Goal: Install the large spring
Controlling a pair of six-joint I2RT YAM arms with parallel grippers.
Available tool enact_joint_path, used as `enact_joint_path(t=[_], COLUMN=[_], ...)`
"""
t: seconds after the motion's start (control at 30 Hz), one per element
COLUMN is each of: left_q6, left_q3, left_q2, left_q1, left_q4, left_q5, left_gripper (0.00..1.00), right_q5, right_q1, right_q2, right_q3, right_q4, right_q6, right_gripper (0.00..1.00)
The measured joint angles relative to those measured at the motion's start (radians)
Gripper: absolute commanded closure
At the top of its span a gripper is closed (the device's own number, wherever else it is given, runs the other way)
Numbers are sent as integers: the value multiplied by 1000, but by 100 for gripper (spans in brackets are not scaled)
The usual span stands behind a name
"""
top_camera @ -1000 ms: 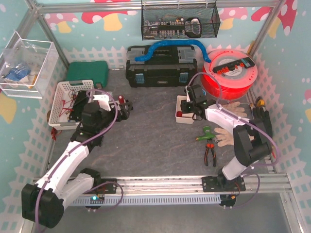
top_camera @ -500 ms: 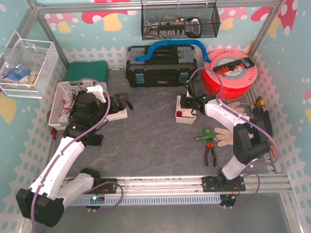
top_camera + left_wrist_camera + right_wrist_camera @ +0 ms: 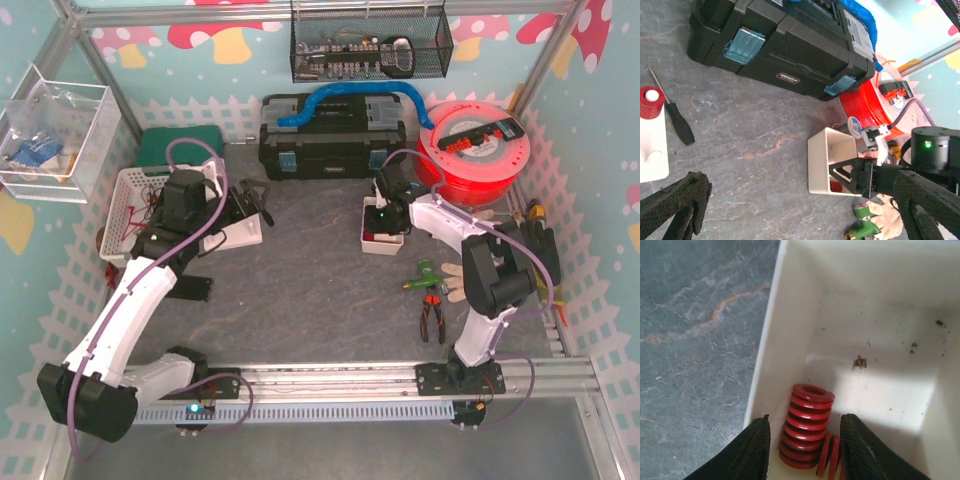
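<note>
The right gripper (image 3: 807,442) is down inside the white bin (image 3: 771,335), its jaws part-way open and standing either side of the spring (image 3: 808,426). A thin strip of white shows between each black fingertip (image 3: 752,452) and the coils, so it brackets the spring and has not yet clamped it. Nothing is lifted.

The spring lies on its side, its far end tipped up a little, in the bin's near corner against the bin's left wall. It is bright red with thick ribbed turns and an open ring at its far end. A smaller red coil (image 3: 828,458) leans against its lower right side.

The left gripper (image 3: 245,205) hangs well apart from the bin, to the bin's left in the top view. Its jaws are spread wide and hold nothing.
</note>
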Motion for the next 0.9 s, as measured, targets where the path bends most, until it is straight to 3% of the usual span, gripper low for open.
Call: enact_joint_path(t=[0.5,0.6,0.8,0.9], left_q6=[27,27,27,26], left_q3=[122,124,124,124], left_q2=[37,38,28,11], left_q1=[0,0,0,0], left_q4=[-72,-75,-77,-79], left_q5=[-5,-5,-19,-41], left_gripper=[1,1,1,1], right_q5=[-10,6,34,43], right_q1=[-2,-2,-2,-2], right_q2=[140,176,208,211], right_q3=[47,58,98,101], right_q4=[-63,-51,-14,-2], right_q6=[40,39,37,24], right_gripper=[57,63,88,93])
